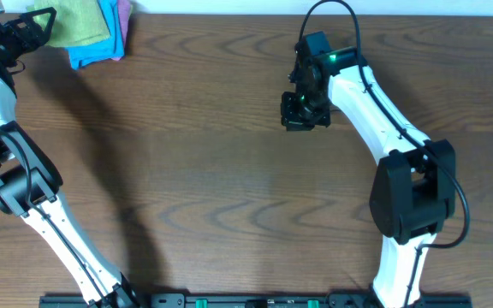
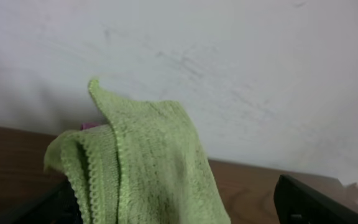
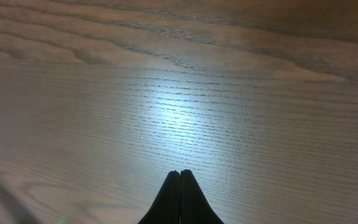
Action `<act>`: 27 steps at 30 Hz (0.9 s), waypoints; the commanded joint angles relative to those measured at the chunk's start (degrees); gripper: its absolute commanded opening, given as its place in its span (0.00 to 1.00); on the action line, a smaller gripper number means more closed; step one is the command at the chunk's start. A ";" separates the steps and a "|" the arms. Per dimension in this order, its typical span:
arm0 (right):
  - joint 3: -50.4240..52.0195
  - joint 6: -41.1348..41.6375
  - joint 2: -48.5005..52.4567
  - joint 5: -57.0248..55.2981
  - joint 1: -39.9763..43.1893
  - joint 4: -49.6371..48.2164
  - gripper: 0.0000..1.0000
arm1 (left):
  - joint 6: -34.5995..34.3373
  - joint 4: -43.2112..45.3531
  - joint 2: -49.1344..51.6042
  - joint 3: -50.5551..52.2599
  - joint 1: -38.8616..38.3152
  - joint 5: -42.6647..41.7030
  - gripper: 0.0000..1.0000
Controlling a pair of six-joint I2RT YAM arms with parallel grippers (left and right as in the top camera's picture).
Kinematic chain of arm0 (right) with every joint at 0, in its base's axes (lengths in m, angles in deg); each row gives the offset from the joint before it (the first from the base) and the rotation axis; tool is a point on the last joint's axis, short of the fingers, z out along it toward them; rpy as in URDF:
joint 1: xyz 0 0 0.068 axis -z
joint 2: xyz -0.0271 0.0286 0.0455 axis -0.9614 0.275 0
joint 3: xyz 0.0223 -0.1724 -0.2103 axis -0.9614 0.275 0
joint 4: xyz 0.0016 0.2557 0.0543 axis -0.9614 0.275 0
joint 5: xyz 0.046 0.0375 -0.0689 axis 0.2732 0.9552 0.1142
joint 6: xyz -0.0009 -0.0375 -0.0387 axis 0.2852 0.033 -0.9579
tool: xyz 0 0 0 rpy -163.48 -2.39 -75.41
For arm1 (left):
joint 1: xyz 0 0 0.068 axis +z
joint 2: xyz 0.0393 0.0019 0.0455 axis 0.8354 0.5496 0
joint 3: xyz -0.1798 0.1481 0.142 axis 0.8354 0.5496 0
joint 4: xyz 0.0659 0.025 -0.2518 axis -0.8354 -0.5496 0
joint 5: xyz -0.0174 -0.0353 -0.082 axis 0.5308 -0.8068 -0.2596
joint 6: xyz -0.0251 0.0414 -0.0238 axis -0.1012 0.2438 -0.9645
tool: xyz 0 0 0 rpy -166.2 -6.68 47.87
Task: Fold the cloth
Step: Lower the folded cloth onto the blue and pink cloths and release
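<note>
One lime-green cloth [image 1: 80,21] lies bunched at the upper left of the overhead frame, on top of one bright blue cloth [image 1: 97,51]. One pink cloth [image 1: 125,12] peeks out at their right. The green fabric is soft and nubbly, doubled into layers with a scalloped stitched hem. The left jaws stand wide apart on either side of it, gripping nothing. The right jaws, upper centre, are pressed together over bare wood. The brown wood-grain surface [image 1: 212,171] lies open across the middle. The stack sits at its far edge by a white wall [image 2: 229,62].
</note>
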 commanded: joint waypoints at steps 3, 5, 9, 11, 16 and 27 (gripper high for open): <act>-0.63 1.03 -1.01 -0.37 -0.61 -0.13 0.01 | -0.28 0.07 -0.11 -1.49 -0.26 0.24 0.95; -0.63 1.01 -1.01 -0.37 -0.92 -0.09 0.01 | -0.35 0.04 -0.11 -1.49 -0.20 1.68 0.95; -0.63 1.01 -1.01 -0.37 -1.20 -0.09 0.01 | -0.50 -1.03 -0.11 -1.49 0.22 5.49 0.95; -0.63 1.01 -1.01 -0.37 -1.29 -0.09 0.01 | -0.50 -2.23 -0.11 -1.49 0.31 7.69 0.95; -0.63 1.01 -1.01 -0.37 -1.40 -0.04 0.01 | -0.48 -3.37 -0.11 -1.49 0.31 12.22 0.95; -0.63 1.44 -1.01 -0.37 -1.40 -1.38 0.01 | -0.48 -3.10 -0.11 -1.49 0.22 13.27 0.95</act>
